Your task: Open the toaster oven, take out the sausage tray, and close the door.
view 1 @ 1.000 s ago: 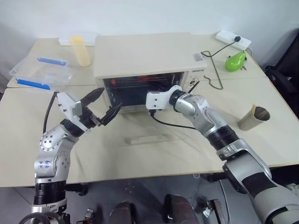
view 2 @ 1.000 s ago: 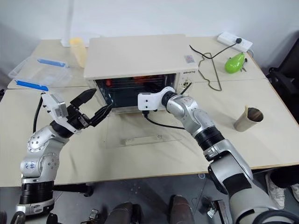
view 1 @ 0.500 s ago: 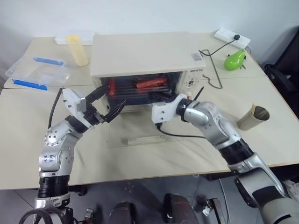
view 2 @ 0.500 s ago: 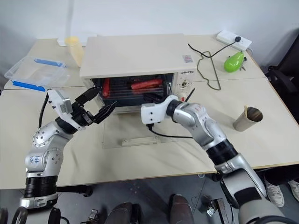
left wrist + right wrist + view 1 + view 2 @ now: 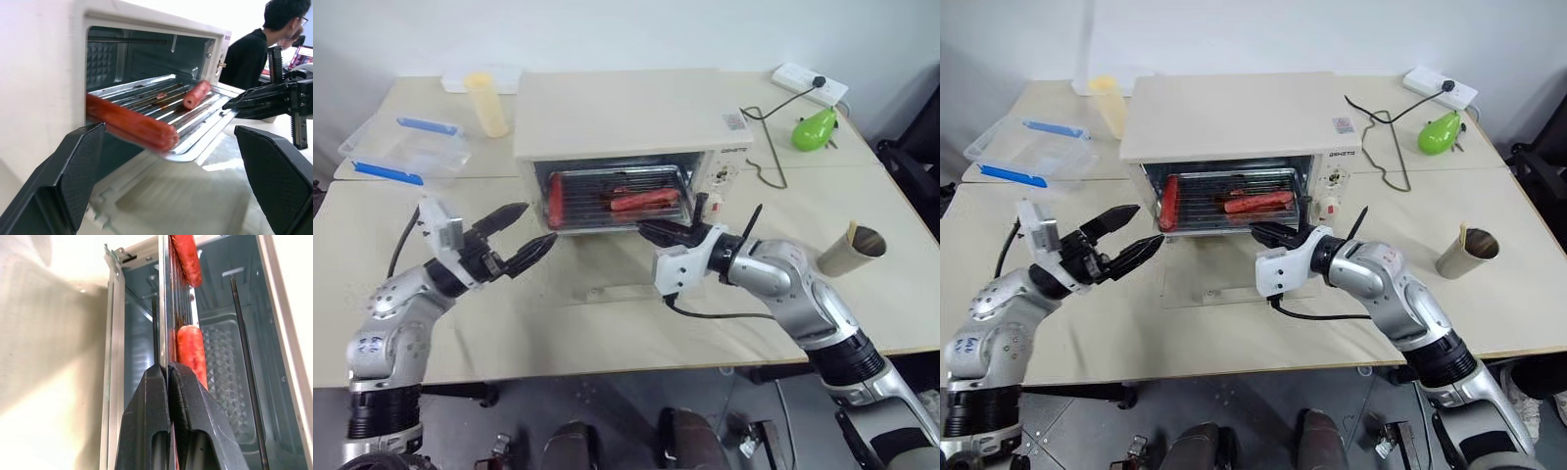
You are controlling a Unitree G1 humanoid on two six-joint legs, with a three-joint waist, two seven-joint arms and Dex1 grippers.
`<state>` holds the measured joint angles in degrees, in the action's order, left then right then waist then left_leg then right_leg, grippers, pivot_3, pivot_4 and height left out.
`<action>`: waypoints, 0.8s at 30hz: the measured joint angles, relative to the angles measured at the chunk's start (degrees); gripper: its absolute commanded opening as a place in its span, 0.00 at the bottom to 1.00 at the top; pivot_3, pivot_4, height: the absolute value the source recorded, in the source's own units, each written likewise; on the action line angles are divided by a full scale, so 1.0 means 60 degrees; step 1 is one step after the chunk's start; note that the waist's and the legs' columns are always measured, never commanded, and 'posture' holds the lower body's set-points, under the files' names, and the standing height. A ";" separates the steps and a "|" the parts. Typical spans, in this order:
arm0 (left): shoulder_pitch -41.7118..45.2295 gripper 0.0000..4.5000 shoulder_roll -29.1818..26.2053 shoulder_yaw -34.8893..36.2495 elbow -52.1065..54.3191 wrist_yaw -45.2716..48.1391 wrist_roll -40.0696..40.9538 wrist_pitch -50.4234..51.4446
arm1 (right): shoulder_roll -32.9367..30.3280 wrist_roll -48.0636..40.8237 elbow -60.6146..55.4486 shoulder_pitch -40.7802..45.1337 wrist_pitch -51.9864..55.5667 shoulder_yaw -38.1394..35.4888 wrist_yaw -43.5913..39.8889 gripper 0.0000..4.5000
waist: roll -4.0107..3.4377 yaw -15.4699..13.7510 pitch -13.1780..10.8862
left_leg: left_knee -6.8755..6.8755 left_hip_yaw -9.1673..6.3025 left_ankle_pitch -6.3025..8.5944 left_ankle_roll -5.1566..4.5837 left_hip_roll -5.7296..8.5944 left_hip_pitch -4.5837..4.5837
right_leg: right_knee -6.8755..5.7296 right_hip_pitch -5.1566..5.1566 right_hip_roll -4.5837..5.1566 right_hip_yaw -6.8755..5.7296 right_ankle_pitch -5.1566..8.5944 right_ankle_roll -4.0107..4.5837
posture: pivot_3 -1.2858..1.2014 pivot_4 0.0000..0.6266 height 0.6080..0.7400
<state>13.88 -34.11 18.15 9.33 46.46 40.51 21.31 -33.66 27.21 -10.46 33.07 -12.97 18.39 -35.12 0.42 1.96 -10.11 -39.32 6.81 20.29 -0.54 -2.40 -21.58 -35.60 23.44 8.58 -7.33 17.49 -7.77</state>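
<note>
The right gripper [image 5: 1268, 235] pinches the shallow silver sausage tray's [image 5: 1224, 206] front rim; the left gripper [image 5: 1131, 235] hangs open. One-sided pull may tip sausages off.

A clear blue-clipped box [image 5: 403, 155], yellow cup [image 5: 484, 103] and green pear [image 5: 812, 128] sit apart.

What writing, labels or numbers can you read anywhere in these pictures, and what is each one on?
Nothing reads clearly.
Dark brand word on the toaster oven, above its knobs: too small and blurred to read.
Small sticker on the oven's top, near the right corner: print too small to read.
Markings around the control knobs: too small to read.
</note>
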 measured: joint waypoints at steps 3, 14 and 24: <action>-0.0240 1.00 -0.0162 0.0183 0.0148 0.0140 0.0110 0.0211 | -0.0178 -0.0121 -0.0238 -0.0218 -0.0007 -0.0155 -0.0144 0.01 | 0.0001 -0.0080 0.0000 | -0.0007 -0.0001 0.0000 0.0000 0.0003 0.0000 | 0.0000 -0.0005 0.0001 0.0002 0.0000 0.0000 | 0.52 0.24 1.00; -0.0625 1.00 -0.0136 0.0358 0.0415 -0.0096 0.0933 0.1359 | -0.0929 -0.0244 -0.0908 -0.1160 -0.0639 -0.0509 -0.0228 0.01 | 0.0004 -0.0140 -0.0002 | -0.0021 -0.0011 0.0003 -0.0004 0.0009 -0.0001 | 0.0000 -0.0015 0.0007 0.0003 0.0000 0.0000 | 0.52 0.24 1.00; -0.0736 1.00 -0.0273 0.0474 0.0652 -0.0073 0.1257 0.1782 | -0.1065 -0.0312 -0.0890 -0.1346 -0.0748 -0.0651 -0.0263 0.01 | 0.0005 -0.0255 -0.0002 | -0.0091 0.0006 0.0003 -0.0005 0.0001 0.0002 | -0.0005 -0.0038 0.0001 0.0024 0.0005 0.0011 | 0.52 0.24 1.00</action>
<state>9.46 -35.75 20.99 13.24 46.02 48.05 32.00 -40.05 25.33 -15.80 24.99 -17.46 14.48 -36.70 0.45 0.42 -10.12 -39.86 6.85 20.31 -0.57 -2.39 -21.56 -35.63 23.22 8.59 -7.19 17.52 -7.70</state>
